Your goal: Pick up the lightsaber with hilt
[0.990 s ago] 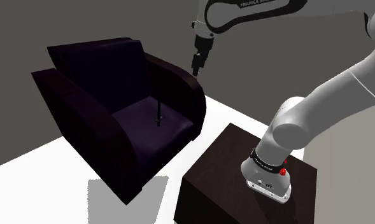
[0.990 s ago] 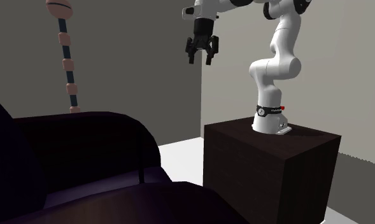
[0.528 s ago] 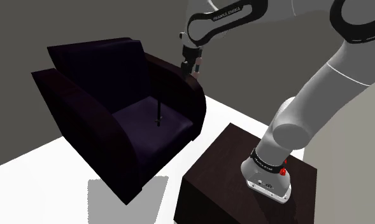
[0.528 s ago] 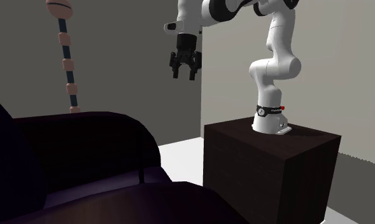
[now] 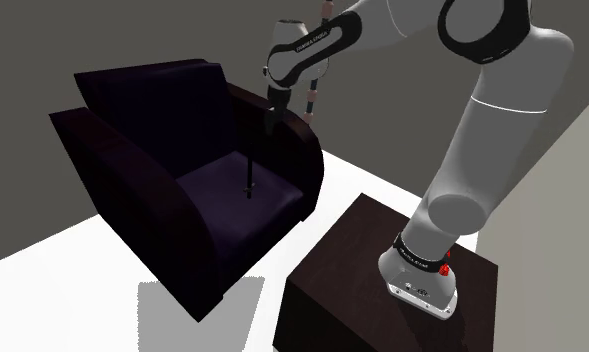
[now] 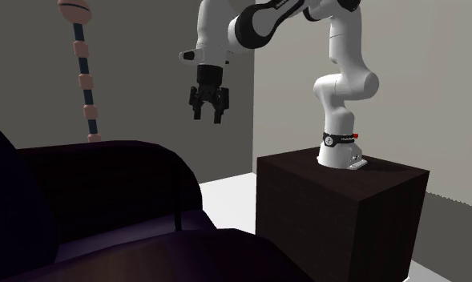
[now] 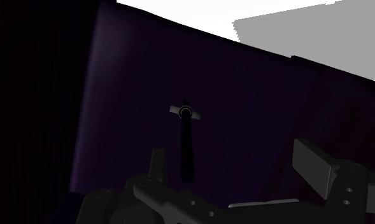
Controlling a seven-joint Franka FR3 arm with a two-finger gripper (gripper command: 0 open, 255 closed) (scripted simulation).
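In the shoulder view the armchair [image 5: 152, 130] sits at ten o'clock from the stand [image 5: 347, 262]. The arm [image 5: 502, 110] arches over, wrist pointing down. The gripper [image 6: 208, 113] hangs over the armchair, jaws spread. The lightsaber [image 5: 249, 177] stands upright on the seat at six o'clock, untouched.

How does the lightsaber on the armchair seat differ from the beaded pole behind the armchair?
The lightsaber is all dark; the pole carries pinkish beads on a dark shaft. The lightsaber is short, ending below the armchair arms; the pole rises well above its back. The lightsaber stands on the seat, the pole behind the chair. Both stand upright.
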